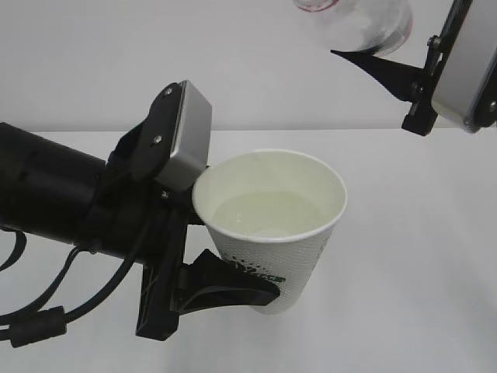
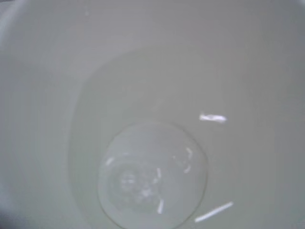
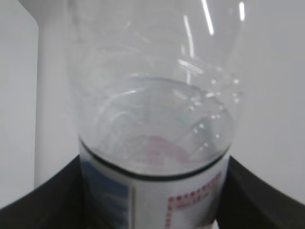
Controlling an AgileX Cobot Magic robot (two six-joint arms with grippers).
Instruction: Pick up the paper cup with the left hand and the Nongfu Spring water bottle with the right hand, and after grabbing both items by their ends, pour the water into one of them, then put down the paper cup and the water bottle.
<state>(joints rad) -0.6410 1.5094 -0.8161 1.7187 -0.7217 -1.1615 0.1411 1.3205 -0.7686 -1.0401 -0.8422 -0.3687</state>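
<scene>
The left end effector (image 1: 213, 284) clamps the paper cup (image 1: 272, 233), holding water (image 1: 268, 214), above the desk (image 1: 419, 256). The right end effector (image 1: 388, 66) clamps the Nongfu Spring water bottle (image 1: 357, 23) higher up, to the cup's right.

One paper cup (image 1: 272, 233), one water bottle (image 3: 152, 143), two grippers: left (image 1: 206, 284), right (image 1: 373, 66).

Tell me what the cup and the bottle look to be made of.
The paper cup looks like matte paper: opaque white wall with a dimpled texture, printed logo, cream inside. The Nongfu Spring water bottle seems thin glossy clear plastic: see-through wall with bright streak highlights and a printed label around it.
</scene>
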